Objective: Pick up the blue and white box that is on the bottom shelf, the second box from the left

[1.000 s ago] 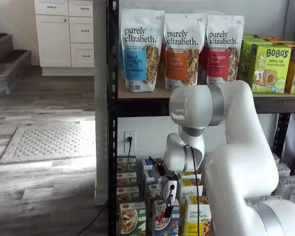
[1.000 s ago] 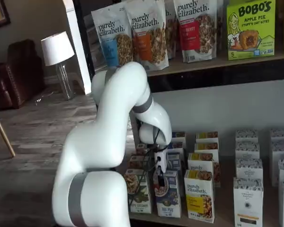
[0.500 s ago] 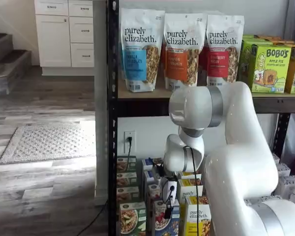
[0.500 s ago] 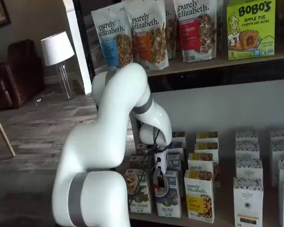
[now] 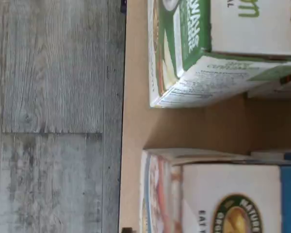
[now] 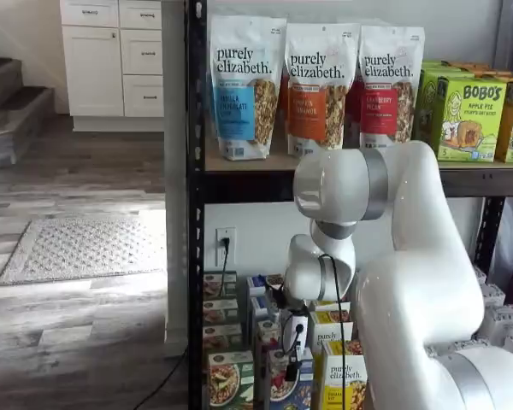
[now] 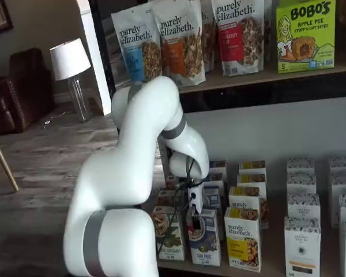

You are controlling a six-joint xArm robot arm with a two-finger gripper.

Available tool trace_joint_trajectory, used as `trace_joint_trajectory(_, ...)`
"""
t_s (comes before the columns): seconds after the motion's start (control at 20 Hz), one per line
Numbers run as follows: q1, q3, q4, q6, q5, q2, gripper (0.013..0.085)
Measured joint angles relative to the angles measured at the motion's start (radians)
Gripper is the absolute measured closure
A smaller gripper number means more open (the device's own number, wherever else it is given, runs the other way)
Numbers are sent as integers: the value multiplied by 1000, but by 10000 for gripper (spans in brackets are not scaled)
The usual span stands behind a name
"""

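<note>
I see the green carton [image 7: 169,235] at the left end of the bottom shelf [image 7: 265,266]. Just right of it stands the blue and white box [image 7: 205,236], front of its row. My claw [image 7: 194,221] sits at its top; I cannot tell whether the fingers are spread or pinching. The yellow purely elizabeth carton [image 7: 243,238] stands right.

Wrist view looks down, close; both shelf views face the rack [image 6: 195,256].
</note>
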Motion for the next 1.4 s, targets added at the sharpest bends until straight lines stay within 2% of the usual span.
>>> trace_joint_trajectory(0.05,0,1,-3,3,-1,-1,250)
trace_joint_trajectory(0.1,0,1,-5,5,-2,-1,250)
trace_joint_trajectory(0.2,0,2,-9,8,-1,-2,330)
trace_joint_trajectory(0.6,-5,9,-39,29,-10,-5,330)
trace_joint_trajectory(0.95,-5,6,-42,32,-2,-4,330)
trace_joint_trajectory(1.0,-5,6,-42,32,-2,-4,370)
trace_joint_trajectory(1.15,-4,6,-41,32,0,-4,410)
trace_joint_trajectory(1.2,-4,6,-41,32,0,-4,450)
trace_joint_trajectory(1.35,-4,9,-39,30,0,-6,490)
trace_joint_trajectory(1.4,-4,10,-39,30,-1,-7,530)
